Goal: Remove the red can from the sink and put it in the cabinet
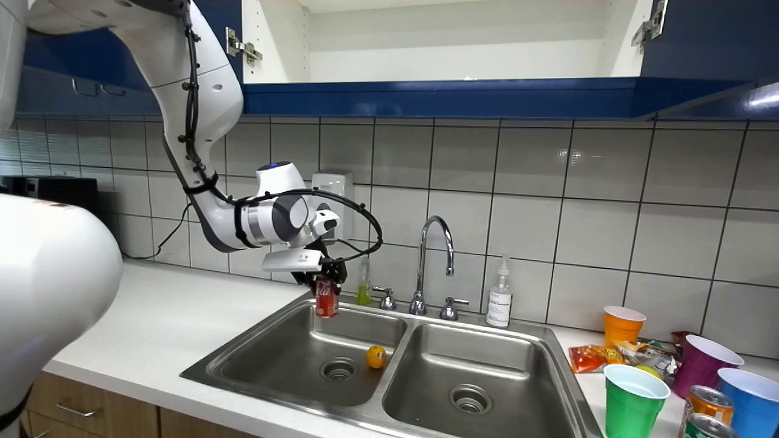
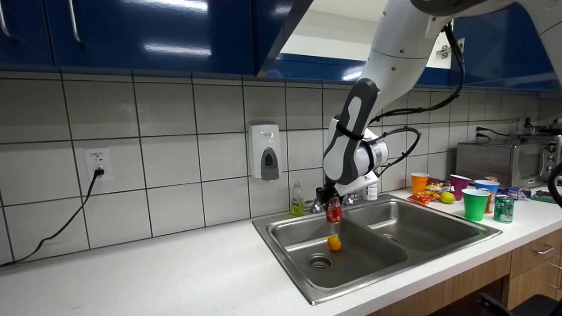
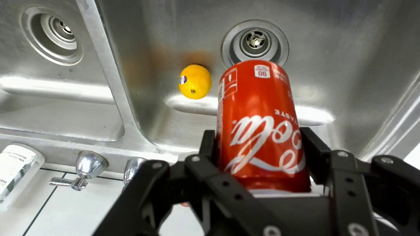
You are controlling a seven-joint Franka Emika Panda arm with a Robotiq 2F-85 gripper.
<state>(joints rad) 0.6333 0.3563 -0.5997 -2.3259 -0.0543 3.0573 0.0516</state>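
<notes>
Arm link (image 1: 55,292): foremost in an exterior view, left of sink (image 1: 394,365).
Gripper (image 1: 327,285): above sink, grasping the red can (image 1: 327,301).
Red can: below the gripper, over sink, long axis near upright.
Cabinet (image 1: 438,96): open, high above sink; lift likely next.

Kitchen or kitchenette, I'd say; home or workplace, I can't tell.
I'm at a white counter (image 2: 175,263) with a steel double-basin sink (image 1: 398,365) let into it; chrome faucet (image 1: 421,267), pump bottle (image 1: 499,298) and a bottle of yellow-green liquid (image 2: 297,204) along its back edge. Tiled wall (image 2: 221,156) behind, carrying a soap dispenser (image 2: 264,142) and a power outlet (image 2: 93,159) with a plug (image 2: 99,172) in it. Over the sink, an open blue cabinet (image 1: 438,97) with a white inside, more blue cabinets (image 2: 131,35) alongside. Wood-look drawers (image 1: 115,404) below. Further down the counter: plastic cups (image 2: 475,205), drink cans (image 2: 503,210), snack packets (image 2: 422,198), then a microwave-like metal box (image 2: 485,160).
</notes>
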